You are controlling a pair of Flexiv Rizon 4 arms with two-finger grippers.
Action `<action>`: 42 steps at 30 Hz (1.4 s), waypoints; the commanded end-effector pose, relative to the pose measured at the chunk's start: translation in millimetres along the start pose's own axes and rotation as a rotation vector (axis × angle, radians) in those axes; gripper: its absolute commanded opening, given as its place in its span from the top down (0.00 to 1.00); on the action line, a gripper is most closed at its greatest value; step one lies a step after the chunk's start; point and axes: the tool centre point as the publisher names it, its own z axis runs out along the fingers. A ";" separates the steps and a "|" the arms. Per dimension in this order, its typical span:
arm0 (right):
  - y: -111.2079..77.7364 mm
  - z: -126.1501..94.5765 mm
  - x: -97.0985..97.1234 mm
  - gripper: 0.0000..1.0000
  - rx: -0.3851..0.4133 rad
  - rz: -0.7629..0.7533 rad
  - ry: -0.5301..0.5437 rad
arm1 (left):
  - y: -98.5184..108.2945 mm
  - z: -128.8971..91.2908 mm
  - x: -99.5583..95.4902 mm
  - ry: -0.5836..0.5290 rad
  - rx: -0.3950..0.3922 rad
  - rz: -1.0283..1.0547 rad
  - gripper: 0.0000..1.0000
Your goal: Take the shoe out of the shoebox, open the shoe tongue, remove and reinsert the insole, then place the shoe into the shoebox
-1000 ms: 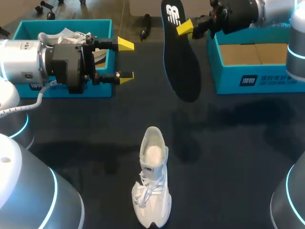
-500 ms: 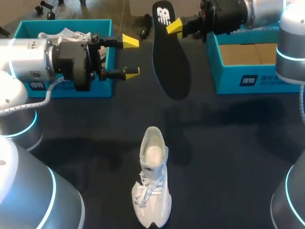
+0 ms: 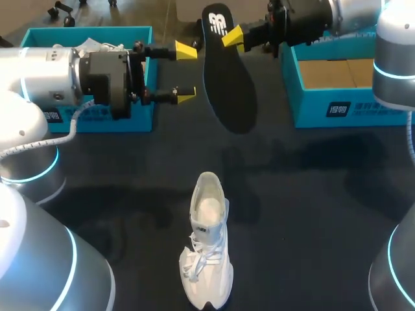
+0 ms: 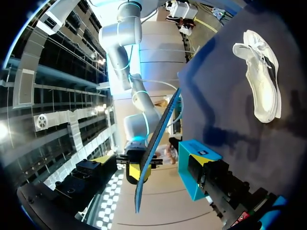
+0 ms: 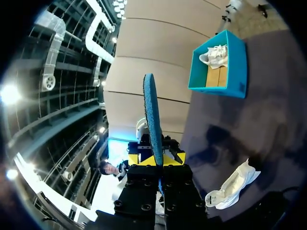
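Observation:
A white shoe [image 3: 207, 249] stands on the dark table near the front, its opening facing the back. My right gripper [image 3: 233, 37] is shut on the heel end of the dark insole [image 3: 228, 81], which hangs in the air over the back of the table. The right wrist view shows the insole [image 5: 151, 115] edge-on between my yellow tips [image 5: 154, 160], with the shoe [image 5: 232, 189] below. My left gripper [image 3: 186, 72] is open, its fingers spread wide just left of the insole and touching nothing. In the left wrist view the insole [image 4: 158, 143] is ahead and the shoe [image 4: 261, 81] lies beyond.
A teal shoebox [image 3: 84, 31] at the back left holds a second white shoe [image 3: 97, 46], partly hidden by my left arm. Another teal shoebox [image 3: 337, 107] stands at the back right with only its cardboard floor showing. Small dark items lie at the far back edge.
My right arm carried the insole leftward and a little farther back. My left gripper moved right and toward the back, closing in on the insole, still open.

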 end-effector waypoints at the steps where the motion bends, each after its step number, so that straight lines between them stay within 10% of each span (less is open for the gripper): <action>1: 5.6 9.4 -1.4 1.00 -0.015 0.040 0.008 | -1.0 4.5 2.8 -0.014 -0.009 0.002 0.00; 24: 12.0 14.8 -7.8 1.00 -0.062 0.176 0.018 | 12.1 13.9 2.5 -0.022 -0.047 -0.020 0.00; 32: 12.0 14.8 -7.8 1.00 -0.062 0.176 0.018 | 17.8 24.7 4.9 -0.024 -0.048 -0.027 0.23; 42: 12.0 14.8 -7.8 1.00 -0.062 0.176 0.018 | 17.3 30.8 1.8 -0.038 -0.041 -0.039 0.24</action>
